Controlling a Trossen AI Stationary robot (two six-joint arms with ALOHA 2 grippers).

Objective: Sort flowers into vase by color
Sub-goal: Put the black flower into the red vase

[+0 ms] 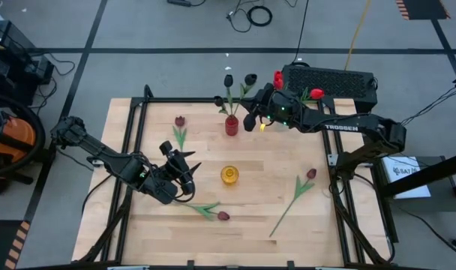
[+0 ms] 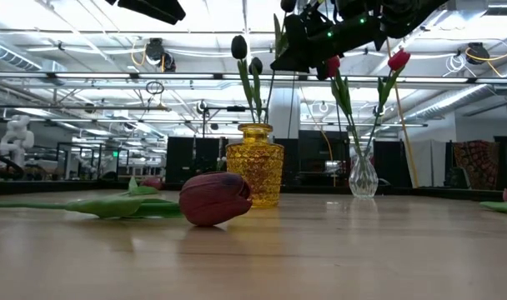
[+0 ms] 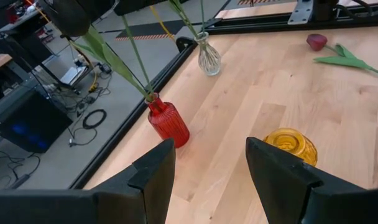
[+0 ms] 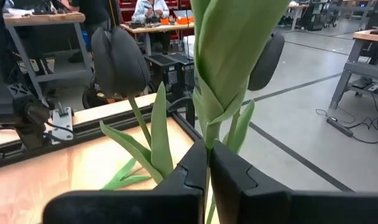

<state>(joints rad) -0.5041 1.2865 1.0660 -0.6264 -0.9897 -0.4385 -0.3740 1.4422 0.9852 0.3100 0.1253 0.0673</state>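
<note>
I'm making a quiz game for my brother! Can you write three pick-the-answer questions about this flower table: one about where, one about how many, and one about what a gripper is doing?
1. Which vase holds the black tulips?
A. red vase
B. blue vase
C. green vase

2. How many maroon tulips lie loose on the table?
A. one
B. three
C. five

3. What is the right gripper doing?
A. open, empty
B. shut on a black tulip's stem
C. shut on a cup

Answers:
1 A: their stems go down into it.
2 B: one is near the red vase, one at the front, and one on the right.
3 B: its fingers pinch the green stem. The left gripper waits open above the table.
</note>
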